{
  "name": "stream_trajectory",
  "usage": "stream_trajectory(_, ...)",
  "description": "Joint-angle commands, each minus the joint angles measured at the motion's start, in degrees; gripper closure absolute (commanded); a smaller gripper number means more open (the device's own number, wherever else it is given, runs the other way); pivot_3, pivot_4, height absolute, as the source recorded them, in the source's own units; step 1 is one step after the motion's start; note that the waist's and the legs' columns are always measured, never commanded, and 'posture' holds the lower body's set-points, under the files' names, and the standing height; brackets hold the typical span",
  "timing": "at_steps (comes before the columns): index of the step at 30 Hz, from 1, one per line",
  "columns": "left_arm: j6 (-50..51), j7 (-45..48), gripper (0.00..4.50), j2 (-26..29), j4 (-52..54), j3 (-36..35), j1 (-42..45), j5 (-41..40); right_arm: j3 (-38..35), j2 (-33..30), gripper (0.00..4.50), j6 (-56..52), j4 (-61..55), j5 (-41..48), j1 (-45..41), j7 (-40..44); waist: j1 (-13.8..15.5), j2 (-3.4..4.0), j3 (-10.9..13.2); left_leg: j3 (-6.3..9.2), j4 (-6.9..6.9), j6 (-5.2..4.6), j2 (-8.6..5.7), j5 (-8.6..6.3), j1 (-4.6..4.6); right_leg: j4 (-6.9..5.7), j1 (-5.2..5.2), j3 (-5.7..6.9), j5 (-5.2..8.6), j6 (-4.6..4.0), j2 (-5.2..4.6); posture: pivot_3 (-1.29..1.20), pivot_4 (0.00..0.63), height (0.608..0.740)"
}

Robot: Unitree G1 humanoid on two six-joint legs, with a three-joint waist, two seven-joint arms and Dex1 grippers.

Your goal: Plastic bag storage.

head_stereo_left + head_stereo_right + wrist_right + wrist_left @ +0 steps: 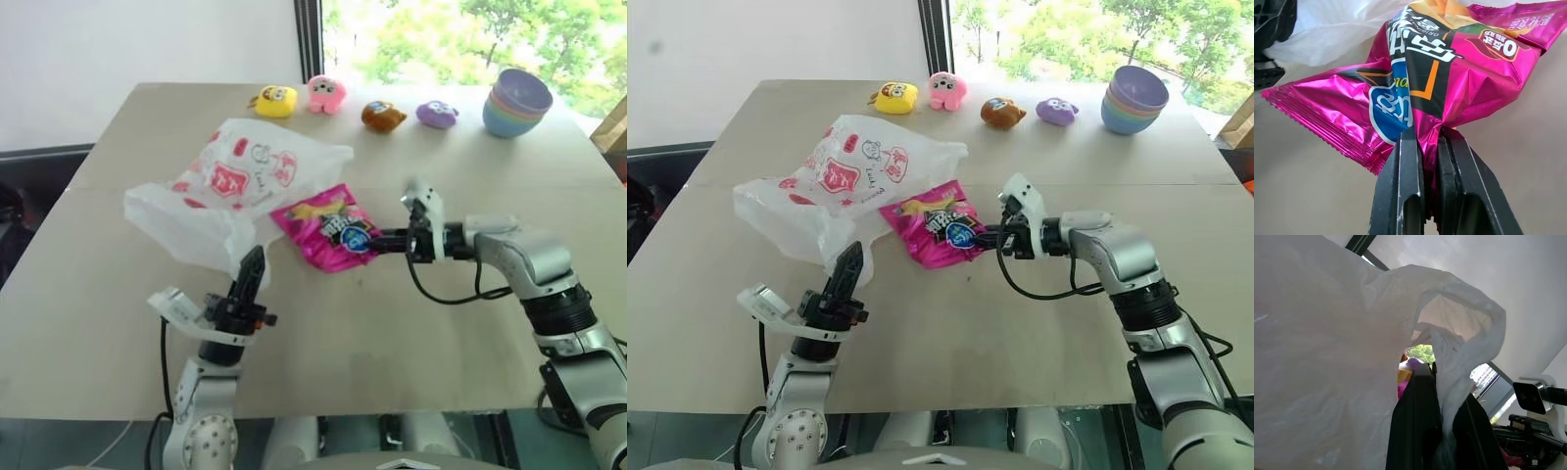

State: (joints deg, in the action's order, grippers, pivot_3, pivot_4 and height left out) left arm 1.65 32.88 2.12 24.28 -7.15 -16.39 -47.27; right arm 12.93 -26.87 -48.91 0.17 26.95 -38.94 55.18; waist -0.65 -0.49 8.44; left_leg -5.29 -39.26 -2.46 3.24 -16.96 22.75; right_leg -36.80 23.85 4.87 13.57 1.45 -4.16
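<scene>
Plastic bag point(230, 186) lies crumpled on the bench point(392, 313), its near edge lifted and pinched in the closed left claw point(253, 269). Just beside it, the right claw point(1427, 142) is clamped on the pink snack packet point(328, 227), which touches the bag's edge.
</scene>
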Motion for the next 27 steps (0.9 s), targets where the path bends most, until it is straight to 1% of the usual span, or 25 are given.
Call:
stream_trajectory(1,-1.0,1.2,4.5,0.1,3.7,1.2,-0.2,0.1,0.8,0.9,4.46,0.7,-0.8,-0.2,-1.4,0.7,0.0,0.0,0.0,0.0,0.0,0.0,0.0,0.0,0.0,0.0,0.0,0.0,0.0,0.0,0.0,0.0,0.15,0.74)
stream_trajectory(6,0.8,4.7,4.5,3.1,6.2,4.5,-3.5,0.5,0.8,6.7,4.46,3.9,5.3,-2.3,-4.9,-2.0,-0.2,0.02,0.0,-0.05,0.0,0.02,0.0,0.01,-0.02,-0.02,0.01,-0.04,0.0,0.0,0.02,0.0,0.15,0.74)
stream_trajectory(12,1.6,8.1,4.5,6.8,7.6,9.0,-6.1,2.2,0.7,17.5,4.46,10.5,17.5,-6.0,-9.8,-7.2,-0.2,0.04,0.0,-0.07,0.0,0.04,0.02,0.03,-0.02,-0.04,0.04,-0.03,0.0,-0.01,0.03,0.0,0.15,0.74)
stream_trajectory(15,2.1,8.5,4.5,7.8,8.6,10.7,-6.2,2.8,2.1,22.4,4.46,15.4,22.1,-8.8,-10.4,-8.6,-0.1,0.04,0.0,-0.07,0.01,0.05,0.02,0.03,0.0,-0.03,0.03,-0.01,0.0,-0.01,0.02,0.0,0.15,0.74)
stream_trajectory(17,2.2,8.5,4.5,8.5,9.1,11.7,-6.3,3.3,1.5,26.4,4.46,20.9,25.9,-10.8,-11.1,-11.9,-0.2,0.05,0.0,-0.09,0.01,0.05,0.03,0.03,0.02,-0.02,0.04,-0.03,0.0,0.0,0.0,0.0,0.15,0.74)
stream_trajectory(19,2.3,8.5,4.5,9.1,9.3,12.3,-6.5,3.8,-0.6,30.0,4.46,26.9,28.7,-11.8,-11.8,-15.5,-0.2,0.06,0.0,-0.13,0.01,0.06,0.03,0.03,0.02,-0.03,0.05,-0.06,0.0,0.0,-0.01,0.0,0.15,0.74)
stream_trajectory(22,2.0,8.1,4.5,9.4,9.5,12.4,-6.7,3.8,-6.3,34.2,4.46,35.0,30.9,-9.8,-14.1,-19.6,-0.3,0.1,0.1,-0.13,0.01,0.07,0.06,0.04,0.03,-0.06,0.12,-0.06,0.0,0.0,0.01,0.0,0.15,0.74)
stream_trajectory(24,1.9,8.1,4.5,9.6,9.5,12.2,-6.8,3.8,-9.8,35.5,4.46,38.7,31.2,-8.5,-15.0,-21.8,0.0,0.13,0.1,-0.12,0.01,0.08,0.06,0.04,0.07,-0.08,0.17,-0.06,0.0,0.0,0.01,0.0,0.15,0.74)
stream_trajectory(27,1.9,8.1,4.5,10.0,9.2,11.5,-6.2,3.7,-14.0,35.0,4.46,41.3,28.9,-6.5,-14.6,-24.3,0.0,0.12,0.1,-0.13,0.01,0.07,0.06,0.04,0.08,-0.07,0.15,-0.06,0.0,0.0,-0.06,0.0,0.15,0.74)
